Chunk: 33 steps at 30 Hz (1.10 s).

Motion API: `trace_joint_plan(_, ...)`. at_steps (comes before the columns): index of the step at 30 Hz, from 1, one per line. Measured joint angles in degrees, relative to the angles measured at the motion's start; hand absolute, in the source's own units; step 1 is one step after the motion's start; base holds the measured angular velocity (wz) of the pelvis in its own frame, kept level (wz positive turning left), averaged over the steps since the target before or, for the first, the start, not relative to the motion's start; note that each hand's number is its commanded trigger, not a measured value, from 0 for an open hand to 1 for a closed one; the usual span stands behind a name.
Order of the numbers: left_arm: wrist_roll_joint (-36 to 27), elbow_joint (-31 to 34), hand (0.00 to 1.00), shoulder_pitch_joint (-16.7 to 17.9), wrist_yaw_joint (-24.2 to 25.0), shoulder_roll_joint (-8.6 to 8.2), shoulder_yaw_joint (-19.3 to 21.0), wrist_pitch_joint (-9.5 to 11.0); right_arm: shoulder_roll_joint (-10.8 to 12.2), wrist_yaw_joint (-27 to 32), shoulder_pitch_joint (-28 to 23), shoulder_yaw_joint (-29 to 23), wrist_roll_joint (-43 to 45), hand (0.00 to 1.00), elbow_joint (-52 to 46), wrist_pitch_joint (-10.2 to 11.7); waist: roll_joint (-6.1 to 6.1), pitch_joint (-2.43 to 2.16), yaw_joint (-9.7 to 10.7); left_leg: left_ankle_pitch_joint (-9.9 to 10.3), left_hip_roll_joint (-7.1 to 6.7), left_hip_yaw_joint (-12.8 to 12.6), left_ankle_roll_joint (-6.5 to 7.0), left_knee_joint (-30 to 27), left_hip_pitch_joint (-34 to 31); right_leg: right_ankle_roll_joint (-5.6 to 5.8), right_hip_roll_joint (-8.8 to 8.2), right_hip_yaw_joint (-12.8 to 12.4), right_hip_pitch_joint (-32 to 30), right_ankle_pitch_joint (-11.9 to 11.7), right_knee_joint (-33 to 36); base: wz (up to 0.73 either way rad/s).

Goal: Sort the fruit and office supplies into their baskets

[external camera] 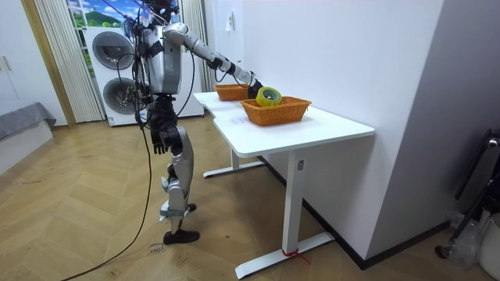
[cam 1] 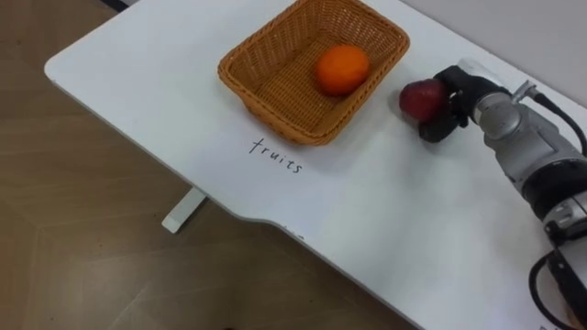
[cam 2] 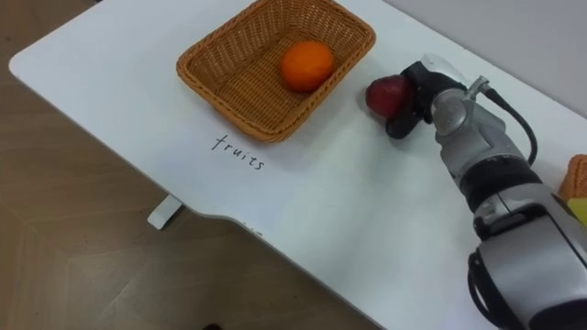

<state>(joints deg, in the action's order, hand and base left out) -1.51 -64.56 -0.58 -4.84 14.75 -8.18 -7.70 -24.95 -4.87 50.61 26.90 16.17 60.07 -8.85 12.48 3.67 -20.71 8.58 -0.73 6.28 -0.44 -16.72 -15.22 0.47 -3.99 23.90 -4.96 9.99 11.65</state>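
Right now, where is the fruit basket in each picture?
Left eye view: fruit basket, top centre.
Right eye view: fruit basket, top, left of centre.
Room view: fruit basket, far end of the table.
Shared landmark: the right robot hand just beside it, gripping an apple.

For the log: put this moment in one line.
right hand: shut on apple, beside basket | orange: in basket | left hand: at side

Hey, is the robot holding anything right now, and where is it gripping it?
The right hand holds a red apple, curled round its right side, the side away from the fruit basket.
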Motion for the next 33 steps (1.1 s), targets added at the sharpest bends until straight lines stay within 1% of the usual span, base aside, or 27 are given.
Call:
trace_joint_plan(12,0.06,-0.76,0.0,0.1,0.0,0.03,0.0,-0.27,0.0,-0.34,0.01,-0.04,-0.93,1.0,0.3,0.12,0.23,-0.09,0.0,-0.04,0.03,0.0,-0.03,-0.33,0.08,0.0,0.02,-0.05,0.07,0.0,-0.01,0.0)
trace_joint_plan(16,4.08,-0.73,0.0,0.04,0.37,0.01,0.03,-0.25,0.0,-0.33,0.01,-0.07,-2.22,1.0,0.32,0.06,0.36,-0.06,0.02,-0.03,0.06,-0.06,-0.03,-0.33,0.03,0.0,0.06,-0.3,0.02,0.0,-0.01,0.0)
trace_joint_plan(19,4.44,-0.66,0.0,-0.02,0.79,-0.02,0.01,-0.13,0.0,-0.33,0.01,-0.85,-3.68,1.0,0.83,0.28,0.36,-0.05,0.21,-0.03,0.04,-0.05,-0.03,-0.35,0.0,0.0,0.07,-0.31,0.03,0.0,-0.01,0.0)
trace_joint_plan(21,4.44,-0.24,0.0,0.19,1.3,0.03,0.02,0.3,-0.13,-0.48,0.01,-1.58,-5.2,1.0,1.25,0.62,0.32,-0.03,0.32,-0.02,0.04,-0.06,-0.03,-0.48,-0.11,-0.01,0.11,-0.39,-0.04,0.0,-0.02,0.0)
trace_joint_plan(24,4.52,0.61,0.0,0.53,2.38,0.22,0.03,0.78,-0.55,-1.53,0.01,-1.83,-6.79,1.0,1.21,0.88,0.25,-0.01,0.69,-0.01,0.06,0.02,-0.04,-0.51,-0.18,-0.01,0.14,-0.43,-0.07,0.0,-0.02,0.0)
trace_joint_plan(26,4.78,0.65,0.0,0.55,2.94,0.32,0.05,0.9,-1.02,-2.42,0.0,-1.9,-7.25,1.0,0.91,1.52,0.28,-0.04,0.93,-0.01,0.05,0.04,-0.04,-0.43,-0.2,0.0,0.15,-0.51,-0.16,0.0,-0.02,0.0)
trace_joint_plan(28,5.03,0.6,0.0,0.78,3.03,0.37,0.05,0.86,-1.14,-3.69,-0.02,-1.9,-7.98,1.0,0.13,1.78,0.31,-0.08,1.74,-0.01,0.05,0.06,-0.04,-0.43,-0.21,0.0,0.17,-0.95,-0.14,0.0,-0.02,0.0)
trace_joint_plan(29,5.03,0.58,0.0,0.8,3.04,0.36,0.06,0.85,-1.19,-3.95,-0.06,-1.9,-8.16,1.0,-0.08,1.78,0.32,-0.09,1.84,-0.01,0.05,0.05,-0.04,-0.44,-0.21,-0.01,0.17,-1.16,-0.15,0.0,-0.02,0.0)
trace_joint_plan(33,4.99,0.44,0.0,0.87,2.85,0.36,0.16,0.82,-1.29,-4.72,-0.12,-1.93,-8.1,1.0,-2.35,1.85,0.26,-0.27,3.35,-0.01,0.06,0.05,-0.04,-0.51,-0.26,-0.01,0.24,-1.89,-0.22,0.0,-0.02,-0.01)
